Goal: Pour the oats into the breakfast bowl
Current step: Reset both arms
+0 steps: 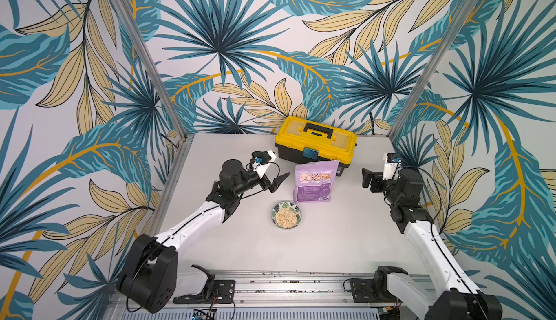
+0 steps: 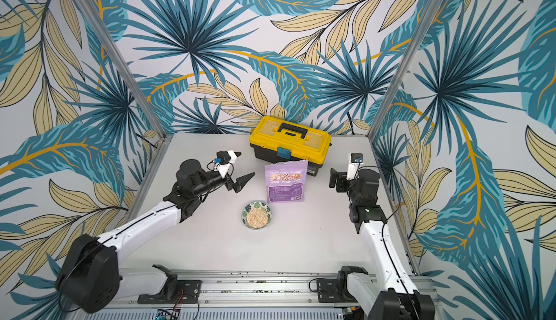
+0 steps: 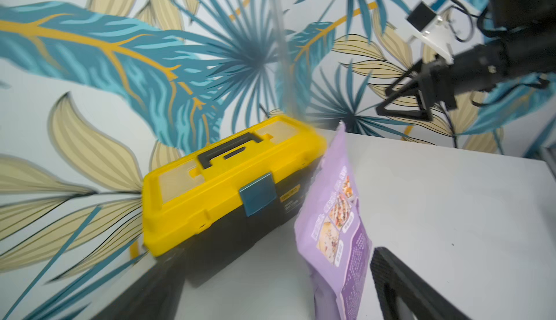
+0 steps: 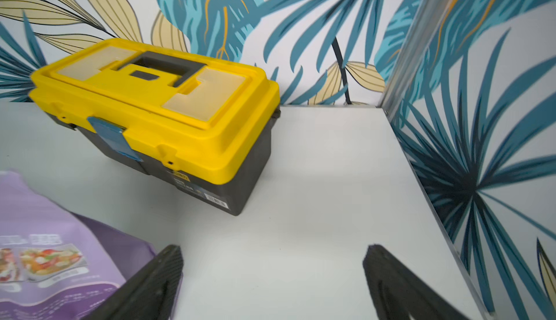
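Left gripper (image 1: pixel 281 165), right gripper (image 1: pixel 371 180) spread, empty, flanking lilac stand-up pouch (image 1: pixel 313 183), upright against spillage; pale oats (image 1: pixel 285 218) fill leaf-patterned white ceramic bowl (image 1: pixel 298 210): pour seemingly done.

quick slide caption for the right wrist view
Open right gripper above the grey table, lilac oats pouch near one finger, closed yellow-and-black toolbox behind.
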`<state>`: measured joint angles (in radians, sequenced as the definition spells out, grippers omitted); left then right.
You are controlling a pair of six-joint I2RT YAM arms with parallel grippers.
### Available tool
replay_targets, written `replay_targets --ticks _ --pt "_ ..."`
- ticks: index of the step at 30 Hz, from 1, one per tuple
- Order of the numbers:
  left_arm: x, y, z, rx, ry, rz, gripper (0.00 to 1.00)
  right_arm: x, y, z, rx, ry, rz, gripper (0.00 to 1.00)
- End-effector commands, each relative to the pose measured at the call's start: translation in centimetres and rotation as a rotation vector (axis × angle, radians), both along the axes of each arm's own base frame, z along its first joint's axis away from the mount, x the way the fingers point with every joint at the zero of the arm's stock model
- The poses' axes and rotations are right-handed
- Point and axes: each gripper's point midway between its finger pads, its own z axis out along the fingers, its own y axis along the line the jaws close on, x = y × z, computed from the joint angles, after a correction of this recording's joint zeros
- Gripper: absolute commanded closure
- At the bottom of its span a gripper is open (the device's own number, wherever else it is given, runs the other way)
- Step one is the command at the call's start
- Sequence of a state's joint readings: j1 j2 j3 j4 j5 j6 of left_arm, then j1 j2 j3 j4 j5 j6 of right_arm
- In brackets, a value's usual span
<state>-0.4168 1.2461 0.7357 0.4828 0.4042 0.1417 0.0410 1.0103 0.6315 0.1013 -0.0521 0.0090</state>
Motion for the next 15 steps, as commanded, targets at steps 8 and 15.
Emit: replay_targets --ticks 8,15 --pt "-1.9 18.7 -4.4 -0.118 0.174 0.980 0.00 0.1 -3.0 -2.3 0.014 -0.245 -0.179 0.01" --pt "-4.5 22.9 -6.4 -0.009 0.146 1.157 0.00 -1.1 -2.8 -4.1 0.002 -0.338 -0.159 0.01"
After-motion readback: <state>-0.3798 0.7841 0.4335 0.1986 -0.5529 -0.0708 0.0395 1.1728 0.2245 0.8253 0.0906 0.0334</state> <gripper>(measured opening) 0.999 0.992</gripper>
